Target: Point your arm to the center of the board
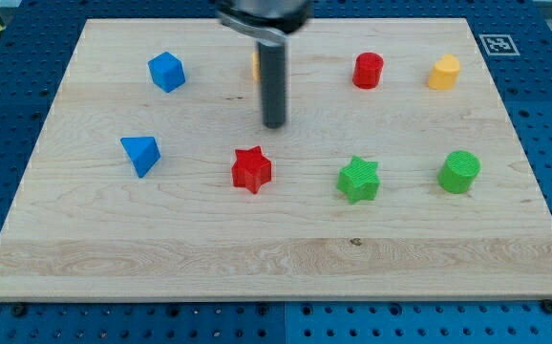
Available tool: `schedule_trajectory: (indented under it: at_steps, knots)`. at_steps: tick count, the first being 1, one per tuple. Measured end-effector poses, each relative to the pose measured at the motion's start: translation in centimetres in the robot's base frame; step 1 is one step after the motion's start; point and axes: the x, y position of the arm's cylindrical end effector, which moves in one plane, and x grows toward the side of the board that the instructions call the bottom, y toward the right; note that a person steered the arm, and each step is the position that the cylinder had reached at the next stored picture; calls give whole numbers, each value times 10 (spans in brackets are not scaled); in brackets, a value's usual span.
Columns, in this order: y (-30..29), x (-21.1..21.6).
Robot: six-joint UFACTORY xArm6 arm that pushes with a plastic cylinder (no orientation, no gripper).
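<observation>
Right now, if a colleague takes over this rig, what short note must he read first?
My tip is moving fast across the board, touching no block, slightly toward the view's top of the middle.
The red star lies just below it; the green star is toward the view's lower right.
A yellow block is mostly hidden behind the rod.
Done: tip nearly at the center.
Left: perhaps a small move toward the view's bottom.
</observation>
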Motion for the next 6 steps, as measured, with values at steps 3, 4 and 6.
schedule_trajectory:
  at_steps: [3,4,6]
  knots:
    - [226,-18]
    - [274,-15]
    - [181,-12]
